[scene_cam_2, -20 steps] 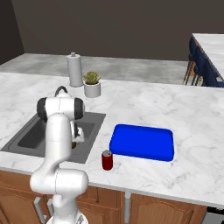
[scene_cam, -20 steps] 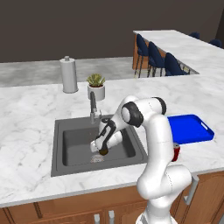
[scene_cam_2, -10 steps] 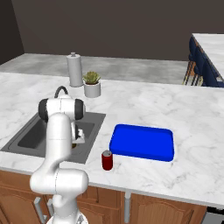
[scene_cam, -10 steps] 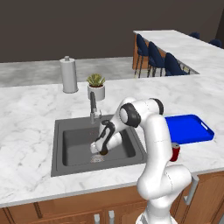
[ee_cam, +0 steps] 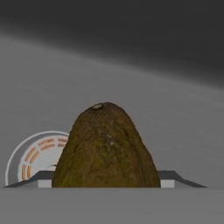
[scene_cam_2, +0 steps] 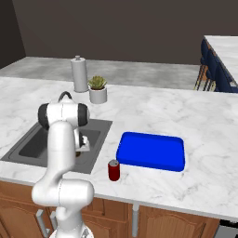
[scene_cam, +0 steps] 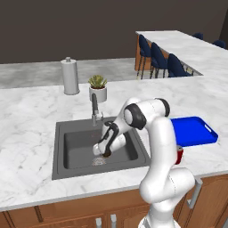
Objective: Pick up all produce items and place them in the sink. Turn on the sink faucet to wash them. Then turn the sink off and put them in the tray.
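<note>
Low inside the sink [scene_cam: 71,149], just above the drain [ee_cam: 37,155], the gripper [scene_cam: 106,153] pinches the brown produce item [ee_cam: 106,148], so the placing step looks nearly done; next it likely calls for releasing it, then reaching for the faucet [scene_cam: 95,107].

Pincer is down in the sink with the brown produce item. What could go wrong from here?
1. In the hand view the pincer's tips press the produce item from both sides; it may still slip or roll over the drain.
2. The arm reaches into the sink just in front of the faucet; lifting carelessly could knock the spout.
3. A red can stands near the tray and could be tipped on the carry.
</note>
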Robot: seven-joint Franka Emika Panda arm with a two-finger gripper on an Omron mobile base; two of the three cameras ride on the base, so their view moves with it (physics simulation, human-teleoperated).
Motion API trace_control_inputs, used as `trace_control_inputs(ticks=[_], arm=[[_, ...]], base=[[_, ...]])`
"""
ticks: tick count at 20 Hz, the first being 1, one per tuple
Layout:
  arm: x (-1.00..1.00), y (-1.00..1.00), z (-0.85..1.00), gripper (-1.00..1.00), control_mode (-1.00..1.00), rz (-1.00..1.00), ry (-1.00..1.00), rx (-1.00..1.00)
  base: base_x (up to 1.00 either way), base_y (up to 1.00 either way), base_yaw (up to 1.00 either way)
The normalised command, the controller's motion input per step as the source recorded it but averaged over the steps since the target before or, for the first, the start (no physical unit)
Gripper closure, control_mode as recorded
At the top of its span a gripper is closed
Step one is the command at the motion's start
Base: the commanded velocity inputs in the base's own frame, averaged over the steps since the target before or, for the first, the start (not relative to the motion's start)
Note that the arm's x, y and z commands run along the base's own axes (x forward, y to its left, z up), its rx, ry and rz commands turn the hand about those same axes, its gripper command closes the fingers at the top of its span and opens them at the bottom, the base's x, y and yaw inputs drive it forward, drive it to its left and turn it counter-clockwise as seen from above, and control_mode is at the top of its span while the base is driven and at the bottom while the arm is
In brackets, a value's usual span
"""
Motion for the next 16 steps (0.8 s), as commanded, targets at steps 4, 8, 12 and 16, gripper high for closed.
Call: trace_control_inputs(ticks=[4,8,12,16], arm=[[-0.30,-0.06,0.58,1.00,-1.00,0.00,-0.03,0.00],[-0.21,-0.13,0.61,1.00,-1.00,0.00,0.00,0.01],[-0.07,-0.08,0.71,1.00,-1.00,0.00,0.00,0.00],[0.00,-0.08,0.78,1.00,-1.00,-0.02,0.01,0.00]], base=[[0.00,0.00,0.00],[0.00,0.00,0.00],[0.00,0.00,0.00],[0.00,0.00,0.00]])
